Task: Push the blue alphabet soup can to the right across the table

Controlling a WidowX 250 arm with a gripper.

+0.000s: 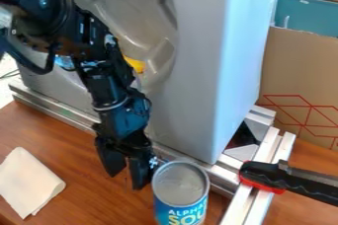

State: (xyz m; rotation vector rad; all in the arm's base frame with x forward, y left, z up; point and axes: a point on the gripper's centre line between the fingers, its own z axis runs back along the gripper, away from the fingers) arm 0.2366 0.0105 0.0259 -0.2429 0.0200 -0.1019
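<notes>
The black gripper (pixel 126 174) hangs at the lower centre, low over the wooden table, its two fingers parted with nothing between them. Just right of its right finger stands an upright can (pixel 180 193) with a grey metal top and a blue label; whether the two touch, I cannot tell. A folded cream cloth (pixel 27 182) lies on the table to the left of the gripper.
Behind the gripper rises a big grey moulded block (pixel 204 61), with metal rails (pixel 56 108) along its base. A black and red clamp (pixel 284 179) crosses the rails at the right. A cardboard box (pixel 300 78) stands behind, and something yellow (pixel 135 65) shows behind the arm.
</notes>
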